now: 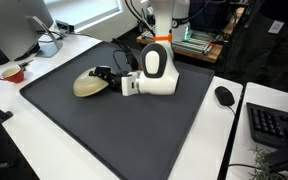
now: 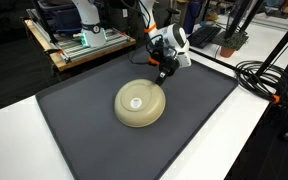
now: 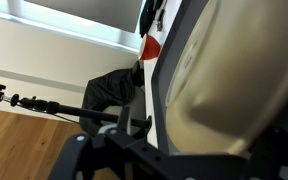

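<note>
– Along the near edge in an exterior view, how much room is there?

– Plenty. The dark mat (image 2: pixel 74 130) lies flat and bare from its front corner up to the middle. The white table (image 2: pixel 234 145) shows as a strip past the mat's right border. The bowl (image 2: pixel 140 104) sits about mid-mat, well apart from every edge.

– What are they made of?

– The mat is a matte, charcoal rectangle with a crisp border, and it looks slightly soft. The bowl is cream, smooth and round. It is tipped up at a slant, its rim raised on the claw's side, with its foot ring a small circle on top.

– And the claw?

– The claw (image 2: pixel 163 74) hangs just behind the bowl at its far rim, black fingers under a bulky white wrist. It is at the rim, touching it or very nearly. In the wrist view the cream wall fills the right half, very close, with dark gripper parts below it. The jaws stand wide open, and they do not pinch the rim.

– What lies beyond?

– The mat's far edge runs close behind the arm. Black cables (image 2: pixel 259 75) coil on the table off to the right, and a wooden cart (image 2: pixel 84 45) stands past the table. In an exterior view, a mouse (image 1: pixel 224 96) and a keyboard (image 1: pixel 276 125) lie off the mat.
</note>
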